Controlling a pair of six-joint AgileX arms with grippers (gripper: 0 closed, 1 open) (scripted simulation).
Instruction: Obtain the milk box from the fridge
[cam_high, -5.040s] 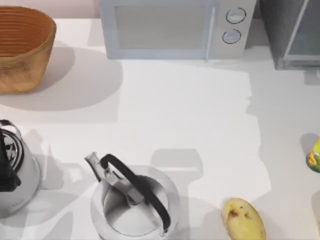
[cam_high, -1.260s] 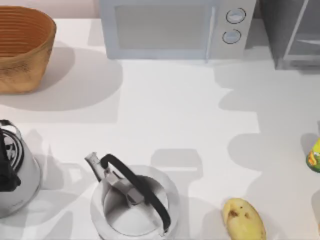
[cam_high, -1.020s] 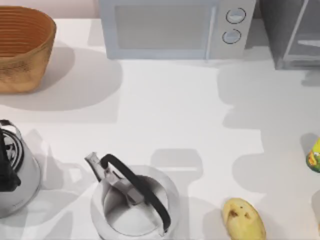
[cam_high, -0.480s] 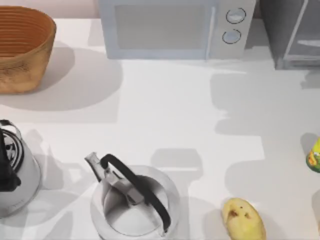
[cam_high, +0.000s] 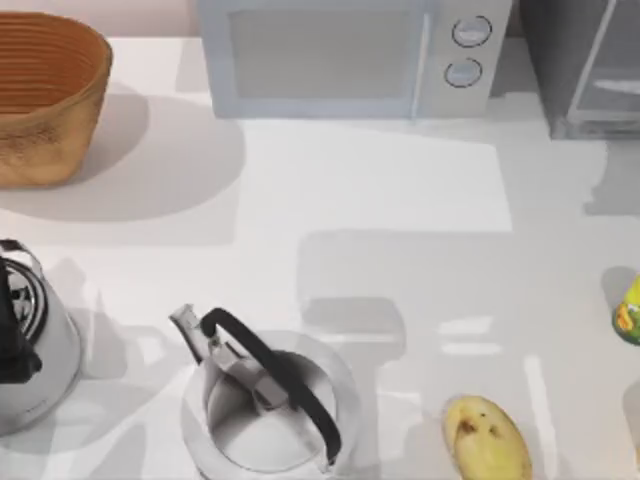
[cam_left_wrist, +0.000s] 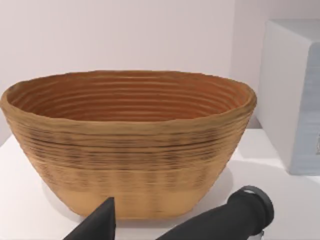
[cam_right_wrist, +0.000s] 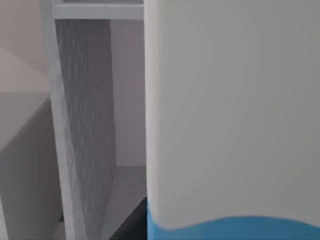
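The milk box (cam_right_wrist: 230, 110) stands very close in the right wrist view, a broad white face with a light blue band low on it. Beside it I see the fridge (cam_right_wrist: 82, 125): a grey inner wall, a pale frame and a shelf floor. In the top view the fridge (cam_high: 585, 60) is the dark grey box at the back right corner, with its pale door panel. A dark part of my left gripper (cam_left_wrist: 104, 222) shows low in the left wrist view, in front of the basket.
A woven basket (cam_high: 45, 95) sits at the back left, also close in the left wrist view (cam_left_wrist: 130, 145). The white microwave (cam_high: 340, 55) stands at the back centre. Two kettles (cam_high: 270, 400) (cam_high: 25, 360), a potato (cam_high: 487, 438) and a yellow-green bottle (cam_high: 630, 310) line the front and right.
Nothing on the table has moved. The arm's shadow over the right half of the table has changed shape and now spreads toward the middle.
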